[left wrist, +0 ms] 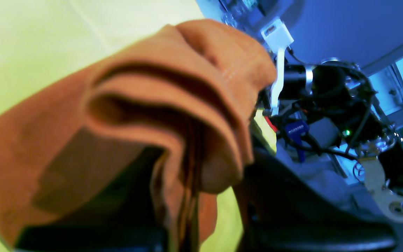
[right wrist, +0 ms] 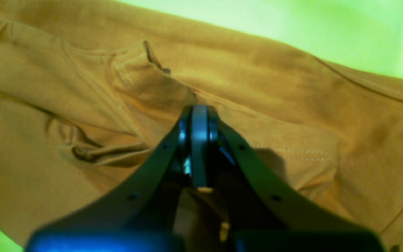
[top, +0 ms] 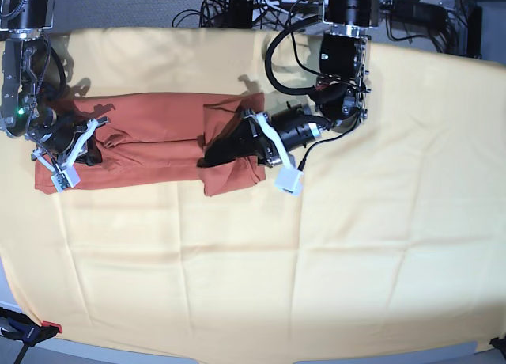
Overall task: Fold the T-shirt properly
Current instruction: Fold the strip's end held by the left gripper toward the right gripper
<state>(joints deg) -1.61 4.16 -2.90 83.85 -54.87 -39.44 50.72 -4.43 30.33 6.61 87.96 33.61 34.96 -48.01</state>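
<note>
T-shirt (top: 150,138) cloth lies as a long rust-orange band across the pale-yellow cloth (top: 316,261) on the desk, its end on the base view's right doubled over and bunched in the left claw (top: 213,153), whose jaws are pinched on several layers. The right claw (right wrist: 196,115) is fully closed, its tips at the other end; whether it grips fabric I cannot tell. To fold well, the left arm should likely carry its edge flat and square over the band, keeping the layers aligned, while the right pins its end down.
</note>
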